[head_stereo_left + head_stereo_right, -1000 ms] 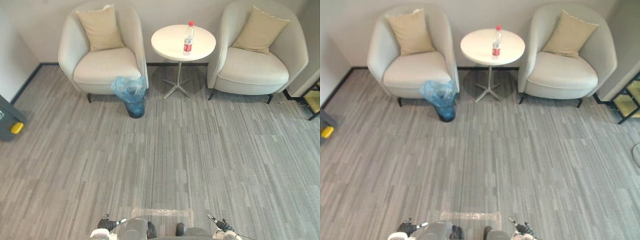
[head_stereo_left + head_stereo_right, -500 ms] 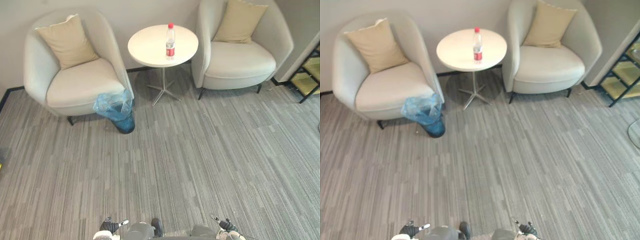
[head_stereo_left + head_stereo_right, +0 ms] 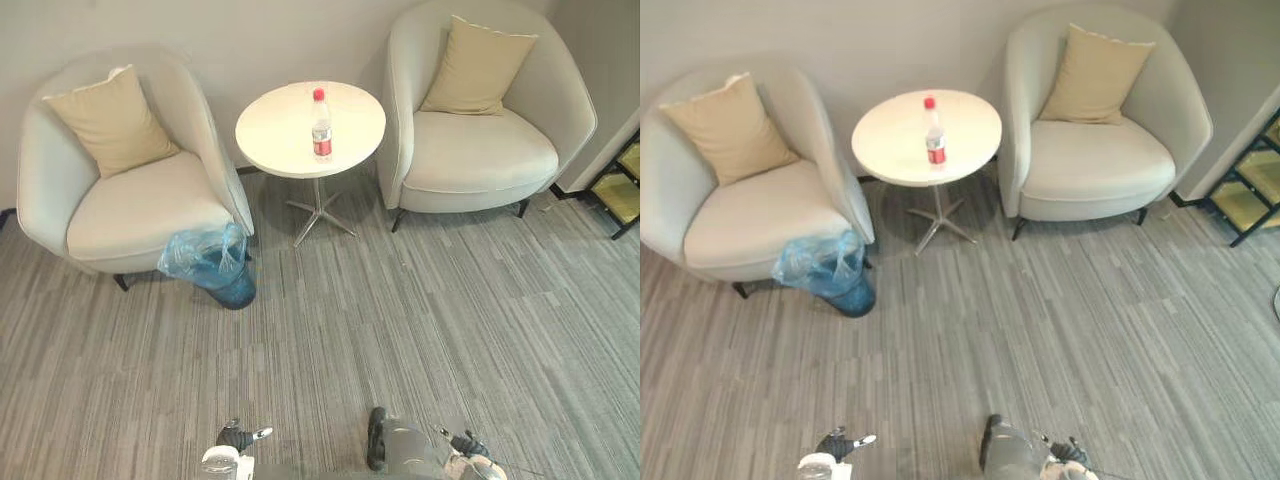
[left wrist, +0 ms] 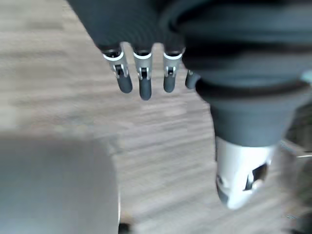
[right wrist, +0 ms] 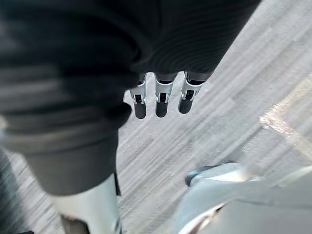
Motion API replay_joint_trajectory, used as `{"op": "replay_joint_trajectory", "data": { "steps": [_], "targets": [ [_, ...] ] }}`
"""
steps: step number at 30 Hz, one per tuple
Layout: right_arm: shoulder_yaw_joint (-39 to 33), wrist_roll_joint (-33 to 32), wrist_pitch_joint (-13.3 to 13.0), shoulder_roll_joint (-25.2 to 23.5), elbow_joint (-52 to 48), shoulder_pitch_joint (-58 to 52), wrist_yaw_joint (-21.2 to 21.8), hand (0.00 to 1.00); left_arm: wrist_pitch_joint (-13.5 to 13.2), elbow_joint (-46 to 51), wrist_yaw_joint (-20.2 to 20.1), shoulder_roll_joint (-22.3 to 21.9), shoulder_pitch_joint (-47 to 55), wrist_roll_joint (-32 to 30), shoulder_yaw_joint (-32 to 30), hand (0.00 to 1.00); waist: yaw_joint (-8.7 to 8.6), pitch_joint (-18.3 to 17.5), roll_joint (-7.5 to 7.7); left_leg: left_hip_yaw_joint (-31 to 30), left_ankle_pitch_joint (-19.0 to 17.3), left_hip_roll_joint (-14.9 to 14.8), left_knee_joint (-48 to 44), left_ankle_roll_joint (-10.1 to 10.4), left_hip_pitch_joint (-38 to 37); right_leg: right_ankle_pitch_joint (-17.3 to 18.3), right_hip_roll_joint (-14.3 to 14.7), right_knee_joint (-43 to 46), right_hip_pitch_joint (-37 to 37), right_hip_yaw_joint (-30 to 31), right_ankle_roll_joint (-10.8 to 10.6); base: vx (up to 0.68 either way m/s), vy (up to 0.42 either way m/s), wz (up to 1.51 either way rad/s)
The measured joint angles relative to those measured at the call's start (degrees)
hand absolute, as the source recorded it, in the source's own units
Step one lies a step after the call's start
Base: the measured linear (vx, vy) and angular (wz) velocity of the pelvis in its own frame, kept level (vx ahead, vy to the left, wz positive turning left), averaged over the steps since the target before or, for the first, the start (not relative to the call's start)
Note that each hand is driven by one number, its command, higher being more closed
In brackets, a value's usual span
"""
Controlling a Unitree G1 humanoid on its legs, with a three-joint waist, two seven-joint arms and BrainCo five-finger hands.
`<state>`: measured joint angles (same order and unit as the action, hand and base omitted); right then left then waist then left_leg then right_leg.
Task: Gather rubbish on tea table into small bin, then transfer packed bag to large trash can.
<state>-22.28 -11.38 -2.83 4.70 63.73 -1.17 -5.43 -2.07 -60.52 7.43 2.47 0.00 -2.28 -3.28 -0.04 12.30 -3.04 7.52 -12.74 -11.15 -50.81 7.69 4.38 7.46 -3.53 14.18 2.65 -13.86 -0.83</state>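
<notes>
A clear plastic bottle (image 3: pixel 321 125) with a red cap and red label stands upright on the round white tea table (image 3: pixel 280 135) between two armchairs. A small bin lined with a blue bag (image 3: pixel 212 267) sits on the carpet by the left armchair's front corner. My left hand (image 3: pixel 240 437) and right hand (image 3: pixel 466 444) hang low at the bottom edge of the eye views, far from the table. In the wrist views the left hand's fingers (image 4: pixel 141 80) and the right hand's fingers (image 5: pixel 161 100) hang straight over the carpet, holding nothing.
Two cream armchairs (image 3: pixel 130 200) (image 3: pixel 480 150) with tan cushions flank the table against the wall. A dark shelf with a yellow-green top (image 3: pixel 622 180) stands at the right edge. Grey striped carpet (image 3: pixel 400 320) lies open between me and the table.
The camera has moved closer to the table and chairs and the whole scene has shifted in the picture. Both hands stay low and empty.
</notes>
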Motion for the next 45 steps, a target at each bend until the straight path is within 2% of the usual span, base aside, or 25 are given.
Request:
{"op": "replay_joint_trajectory", "data": {
  "steps": [2,3,4,5,6,8,11,12,14,17,19,21,23,24,26,28,30,31,33,34,36,38,39,41,45],
  "targets": [
    [0.36,0.0,0.03,-0.29,0.05,0.47,-0.15,0.0,-0.17,0.62,-0.06,0.26,-0.79,0.14,1.01,0.0,0.53,0.29,0.44,3.37,-1.3,0.93,8.18,-1.62,3.36,0.02,-0.19,-3.46,-4.13,-0.5,-0.41,0.25,-0.022,0.01],
    [0.89,-0.01,0.0,-0.3,0.08,0.63,-0.19,0.0,-0.14,0.52,-0.02,0.29,-0.9,0.15,2.14,0.0,0.62,0.32,0.28,4.16,-0.48,2.75,19.8,-2.41,3.59,0.05,-0.21,-5.09,-5.77,-0.46,-0.95,0.26,0.065,-0.12],
    [1.35,0.0,-0.02,-0.31,0.08,1.34,-0.19,0.0,-0.12,0.3,0.02,0.25,-0.94,0.25,2.61,0.0,0.8,0.41,-0.25,3.41,2.57,4.51,33.07,-2.46,3.47,0.3,0.14,-6.56,-7.13,-0.02,-1.58,0.29,0.091,-0.15],
    [1.52,0.0,-0.03,-0.28,0.14,1.32,-0.2,0.0,-0.14,0.32,0.02,0.16,-1.06,0.34,2.52,0.0,1.08,0.53,-0.36,2.45,6.25,5.16,36.66,-2.88,3.46,0.4,0.24,-7.15,-7.85,0.36,-1.76,0.34,0.135,-0.3],
    [1.93,0.01,-0.03,-0.29,0.17,1.27,-0.24,0.0,-0.16,0.3,0.06,0.13,-1.11,0.28,2.65,0.0,2.13,0.33,-0.32,2.12,10.77,5.74,39.15,-2.23,2.58,0.25,0.47,-8.82,-9.17,1.69,-2.56,0.41,0.14,-0.28],
    [2.73,0.13,0.01,-1.49,0.55,1.3,-0.16,0.0,-0.06,-0.38,-0.13,0.92,-1.77,0.23,3.38,0.0,2.23,-0.25,1.12,3.16,10.14,8.25,39.14,-5.99,1.75,-0.52,-1.42,-10.73,-10.57,3.11,-3.53,0.5,0.155,-0.17],
    [2.7,0.12,-0.03,-1.53,0.71,1.27,-0.11,0.0,0.02,-1.18,-0.1,1.25,-2.05,0.26,2.51,0.0,2.49,-0.55,1.91,4.42,7.7,10.7,38.35,-8.22,0.29,0.29,-4.07,-8.48,-10.81,5.86,-4.71,0.38,0.157,-0.14],
    [2.71,0.12,-0.1,-1.61,0.68,1.4,-0.01,0.0,0.05,-1.76,-0.06,1.01,-1.94,0.4,2.4,0.0,2.57,-0.66,1.37,4.65,6.08,11.07,40.04,-8.28,-1.68,1.74,-4.42,-3.64,-9.33,7.14,-6.08,0.23,0.125,-0.36],
    [2.54,-0.01,-0.17,-1.37,-0.37,1.21,0.69,0.0,0.3,-2.63,-0.08,1.12,-1.81,1.61,2.41,0.0,2.17,-0.7,1.67,5.59,5.03,12.72,43.95,-8.76,-7.44,3.04,-7.35,24.23,2.07,10.15,-8.82,0.29,0.169,-0.2],
    [2.71,0.12,-0.16,-1.95,-1.72,0.94,0.71,0.0,0.89,-3.28,-0.07,1.94,-1.49,1.9,1.96,0.0,1.38,-0.73,3.02,4.51,3.3,14.15,45.21,-8.74,-12.97,4.27,-9.91,38.84,8.01,8.22,-7.83,0.29,0.052,0.23],
    [2.72,0.12,-0.19,-2.09,-1.85,1.26,1.01,0.0,1.26,-3.85,-0.13,1.7,-1.42,1.89,1.98,0.0,0.47,-0.67,2.83,2.72,2.71,13.02,47.21,-8.58,-17.76,7.73,-10.0,34.39,9.88,1.87,-4.87,0.41,-0.039,0.45],
    [2.72,0.13,-0.55,-2.28,-2.14,1.94,1.03,0.0,1.26,-4.17,-0.11,1.44,-1.41,1.88,1.85,0.0,0.1,-0.49,2.18,1.56,2.48,11.39,47.81,-8.21,-18.52,7.14,-7.79,24.83,11.78,0.99,-3.82,0.36,-0.115,0.51],
    [2.74,0.15,-0.65,-2.35,-1.84,2.21,1.11,0.0,1.22,-4.15,-0.11,1.54,-1.28,1.79,1.15,0.0,-0.01,-0.57,2.53,-0.35,1.77,10.4,47.8,-7.06,-18.82,1.8,-4.58,10.94,11.9,5.13,-3.37,0.34,-0.198,0.55],
    [2.78,0.1,-0.59,-2.56,-1.11,1.86,1.13,0.0,1.16,-3.95,-0.14,2.09,-1.04,1.7,0.55,0.0,0.01,-0.95,4.22,-1.63,0.72,11.31,47.78,-5.55,-19.55,-6.48,-3.9,4.25,11.22,8.85,-2.62,0.36,-0.231,0.34],
    [2.3,0.15,-0.63,-1.15,-1.07,2.5,1.57,0.0,1.09,-4.25,-0.1,-0.67,-1.18,1.44,-2.41,0.0,0.53,-0.92,0.78,-2.47,-0.25,8.66,47.18,-4.67,-20.45,-4.42,-1.94,6.93,11.13,7.88,-0.21,0.33,-0.211,0.08],
    [2.02,0.05,-0.69,-1.35,-1.01,2.67,1.72,0.0,0.97,-4.21,-0.12,-1.31,-1.07,1.28,-3.65,0.0,0.29,-0.64,-0.43,-2.83,-0.17,7.6,44.56,-4.53,-20.15,-2.63,-1.12,6.8,9.76,6.89,0.48,0.25,-0.174,0.09],
    [1.76,0.03,-0.67,-1.24,-0.78,2.07,1.8,0.0,0.98,-3.93,-0.27,-1.37,-1.07,1.28,-3.71,0.0,-0.02,-0.34,-0.24,-3.44,-0.13,6.39,33.79,-3.92,-16.4,-1.13,-0.92,3.84,5.24,5.31,0.5,0.28,-0.256,0.43],
    [1.83,0.0,-0.68,-1.19,-0.47,1.44,1.79,0.0,0.91,-2.93,-0.25,-1.24,-0.92,1.26,-3.88,0.0,0.22,0.03,0.44,-3.14,1.16,5.3,23.73,-1.71,-12.42,0.11,-0.65,1.52,1.95,4.85,0.43,0.19,-0.191,0.47],
    [2.41,-0.01,-0.62,-1.1,-0.47,1.21,1.72,0.0,0.59,-1.93,-0.25,-1.27,-0.59,1.35,-4.61,0.0,0.9,0.18,0.21,-1.51,1.24,3.34,13.26,-0.34,-7.57,0.5,-0.23,-0.75,-0.87,4.56,0.61,0.15,-0.081,0.25],
    [3.29,-0.01,-0.58,-1.14,-0.22,1.25,1.63,0.0,0.17,-0.72,-0.24,-1.52,-0.03,1.35,-4.74,0.0,1.07,0.18,0.19,0.81,-0.86,2.05,9.45,-1.4,-4.08,0.48,0.05,-2.75,-2.93,4.46,0.61,0.24,-0.069,0.06],
    [3.32,-0.03,-0.56,-1.17,-0.1,1.23,1.51,0.0,0.02,0.09,-0.23,-1.08,0.05,1.43,-4.65,0.0,1.55,0.17,0.27,3.96,-2.41,2.55,14.34,-2.34,-0.84,0.2,-0.36,-4.75,-4.9,4.44,0.17,0.18,0.008,-0.11],
    [3.32,-0.1,-0.61,-1.01,-0.06,1.24,1.34,0.0,-0.09,0.25,-0.1,-1.18,-0.02,1.46,-4.01,0.0,2.1,0.12,-0.03,3.78,0.72,5.14,31.82,-2.54,-0.46,0.74,-0.77,-4.7,-5.91,5.04,-0.8,0.19,0.119,-0.29],
    [3.4,-0.11,-0.57,-0.96,0.12,1.01,1.19,0.0,-0.11,0.22,-0.07,-1.28,0.01,1.73,-3.67,0.0,2.71,0.0,0.11,3.19,7.02,6.05,37.29,-4.17,-1.59,1.2,-0.72,-4.63,-6.39,6.29,-1.69,0.22,0.135,-0.25],
    [3.41,-0.04,-0.57,-1.81,0.27,0.32,0.93,0.0,0.0,-0.03,-0.06,-0.16,-0.15,1.64,-2.32,0.0,3.08,-1.71,1.79,3.99,7.53,8.18,40.33,-5.11,-2.95,-0.18,-1.49,-8.21,-7.73,8.09,-2.74,0.34,0.152,-0.11],
    [3.26,0.21,-0.49,-2.24,0.87,0.15,0.83,0.0,0.14,-1.06,-0.22,0.56,-0.98,1.29,-1.94,0.0,3.3,-1.47,2.63,4.83,5.67,10.34,39.39,-7.76,-4.65,-1.41,-3.54,-10.2,-10.28,9.69,-3.62,0.27,0.144,-0.03]
  ]
}}
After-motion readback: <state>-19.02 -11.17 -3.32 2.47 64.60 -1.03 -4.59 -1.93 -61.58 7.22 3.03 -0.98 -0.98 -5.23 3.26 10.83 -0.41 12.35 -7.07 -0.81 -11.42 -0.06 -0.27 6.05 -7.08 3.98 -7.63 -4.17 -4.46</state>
